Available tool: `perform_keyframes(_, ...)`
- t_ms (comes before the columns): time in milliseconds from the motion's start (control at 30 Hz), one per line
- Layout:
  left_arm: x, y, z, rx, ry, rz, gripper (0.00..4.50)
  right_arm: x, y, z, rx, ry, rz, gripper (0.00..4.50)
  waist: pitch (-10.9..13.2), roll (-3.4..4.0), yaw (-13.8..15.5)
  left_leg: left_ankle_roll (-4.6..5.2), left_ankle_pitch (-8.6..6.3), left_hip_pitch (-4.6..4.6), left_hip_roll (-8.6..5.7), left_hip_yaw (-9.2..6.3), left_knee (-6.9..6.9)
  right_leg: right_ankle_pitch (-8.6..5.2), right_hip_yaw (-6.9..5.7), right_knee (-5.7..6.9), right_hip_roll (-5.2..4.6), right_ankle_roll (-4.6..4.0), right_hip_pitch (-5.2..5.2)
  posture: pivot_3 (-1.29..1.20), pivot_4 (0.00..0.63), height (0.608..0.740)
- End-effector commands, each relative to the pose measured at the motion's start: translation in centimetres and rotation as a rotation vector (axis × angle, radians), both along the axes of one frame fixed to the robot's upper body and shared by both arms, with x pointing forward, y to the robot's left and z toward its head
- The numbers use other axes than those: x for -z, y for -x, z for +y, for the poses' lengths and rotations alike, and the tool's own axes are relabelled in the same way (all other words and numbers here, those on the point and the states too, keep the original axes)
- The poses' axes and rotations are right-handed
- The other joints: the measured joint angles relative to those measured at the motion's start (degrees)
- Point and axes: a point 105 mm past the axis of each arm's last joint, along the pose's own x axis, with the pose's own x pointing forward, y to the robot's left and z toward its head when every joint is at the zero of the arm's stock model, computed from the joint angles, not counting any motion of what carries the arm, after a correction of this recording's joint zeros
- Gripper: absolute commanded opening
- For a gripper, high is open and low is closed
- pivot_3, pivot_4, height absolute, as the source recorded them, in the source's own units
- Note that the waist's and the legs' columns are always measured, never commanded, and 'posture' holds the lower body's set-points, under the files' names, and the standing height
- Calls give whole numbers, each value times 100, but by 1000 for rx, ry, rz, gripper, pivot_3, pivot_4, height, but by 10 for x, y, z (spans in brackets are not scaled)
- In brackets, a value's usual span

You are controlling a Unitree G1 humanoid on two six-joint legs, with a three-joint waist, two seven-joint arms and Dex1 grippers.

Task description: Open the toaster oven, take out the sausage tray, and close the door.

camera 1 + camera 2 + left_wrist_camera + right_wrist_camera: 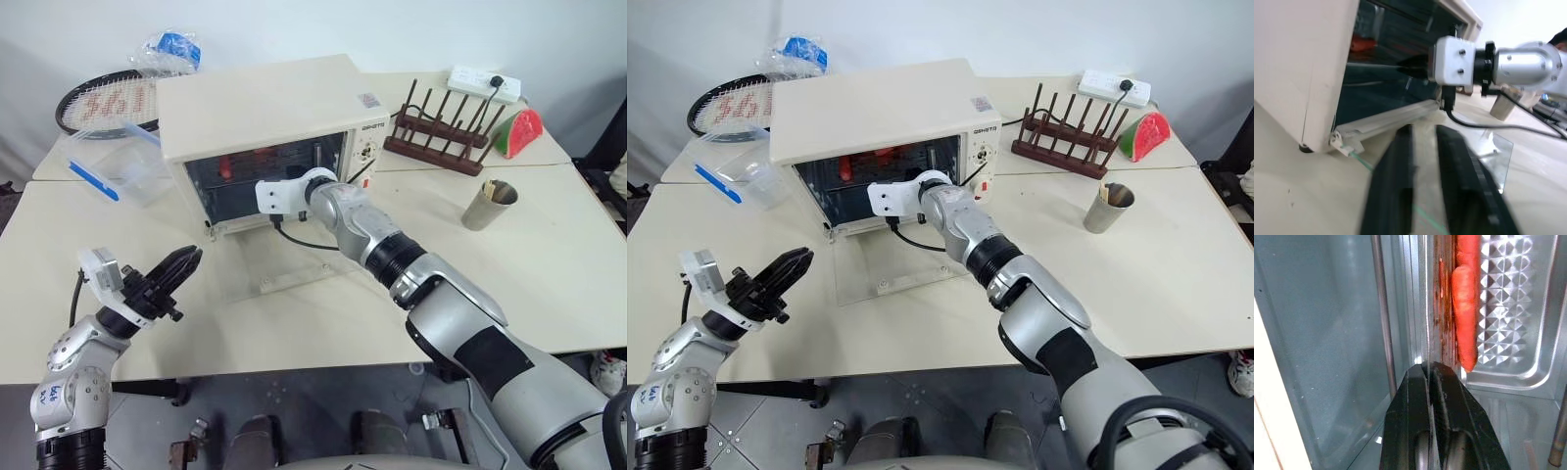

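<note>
**Tray gripped at its rim inside the oven; pull-out was the step in hand**

Left to right across the head view. At about 8 o'clock the left gripper hung over bare table, fingers a narrow gap apart and holding nothing; it pointed toward the oven front.

The door lay fully down, flat on the table before the oven, which sat near 12 o'clock. Inside the cavity the tray rested on its rail, with red sausages along its near side.

The right gripper had reached into the opening. In the right wrist view its fingers were pressed together on the tray's thin front rim, with the metal edge running up between them.

Judgements on doing the pull well:
- The pinch was on a thin, greasy edge; I would expect slip if pulled fast.
- Draw straight out along the rail, keeping the tray level so the sausages do not roll.
- Clear the lowered door, then set the tray on open table, toward 3 o'clock.
- The left gripper looked free to lift the door afterward.
</note>
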Motion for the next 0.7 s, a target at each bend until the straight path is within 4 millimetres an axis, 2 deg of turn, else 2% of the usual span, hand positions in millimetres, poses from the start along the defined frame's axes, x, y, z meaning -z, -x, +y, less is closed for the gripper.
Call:
perform_keyframes(33, -22, 6, 3, 21, 35, -67, 2077, -20, 13, 15, -71, -25, -92, 0, 0, 0, 0, 0, 0, 0, 0, 0, -3, 0, 0, 0, 0, 0, -1, 0, 150, 740)
perform_keyframes(300, -25, 4, 7, 38, 13, -60, 4477, -21, 36, 11, -109, -45, -110, 0, 0, 0, -1, -2, -1, 0, 0, 0, -9, 0, -1, -2, 1, 0, -4, 0, 150, 740)
perform_keyframes(533, -16, -6, 14, 3, -82, -12, 4477, -19, 64, -2, -145, -64, -134, 0, 0, 0, 5, -3, -2, 1, 0, 4, -12, 0, -1, -5, 2, 0, -5, 0, 150, 740)
perform_keyframes(700, -17, -14, 18, -11, -76, 16, 4477, -5, 85, -12, -183, -20, -167, 0, 0, 0, 18, -2, -2, 1, 0, 10, -15, 0, -1, -8, 2, 0, -8, 0, 150, 740)
